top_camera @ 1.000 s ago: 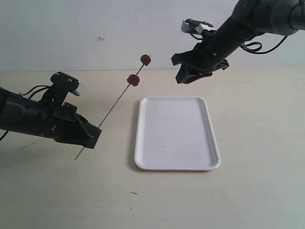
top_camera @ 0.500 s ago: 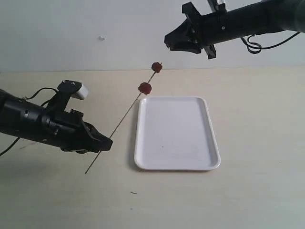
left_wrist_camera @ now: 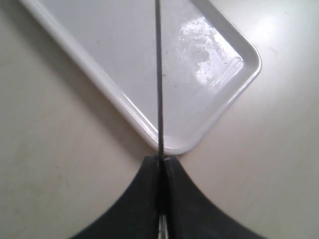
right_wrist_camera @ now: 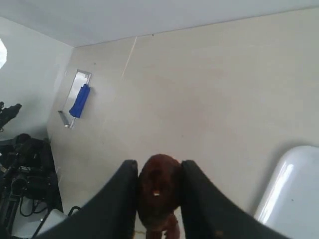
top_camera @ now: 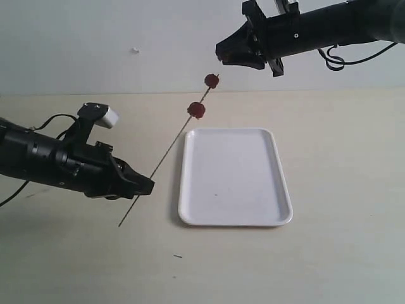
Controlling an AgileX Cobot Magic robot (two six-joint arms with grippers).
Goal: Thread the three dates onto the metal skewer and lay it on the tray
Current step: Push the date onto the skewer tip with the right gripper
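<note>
The metal skewer (top_camera: 166, 152) slants up to the right, and my left gripper (top_camera: 144, 187) is shut on its lower part. Two dark red dates are threaded on it, one near the tip (top_camera: 212, 80) and one lower (top_camera: 196, 109). My right gripper (top_camera: 220, 56) hangs just above and right of the tip. In the right wrist view the date near the tip shows between its fingers. The white tray (top_camera: 234, 183) lies flat on the table, right of the skewer. In the left wrist view the skewer (left_wrist_camera: 159, 74) crosses over the tray (left_wrist_camera: 209, 55) from my shut fingers (left_wrist_camera: 144, 199).
The beige table (top_camera: 342, 253) runs to a pale wall behind. Cables (top_camera: 335, 62) trail from my left arm (top_camera: 44, 120) and loop behind my right arm. A blue object (right_wrist_camera: 79, 99) shows far off in the right wrist view, and a tray corner (right_wrist_camera: 294, 194) too.
My right gripper rose from the tray's far edge to above the skewer tip. My left gripper moved right and the skewer with its two dates shifted right.
</note>
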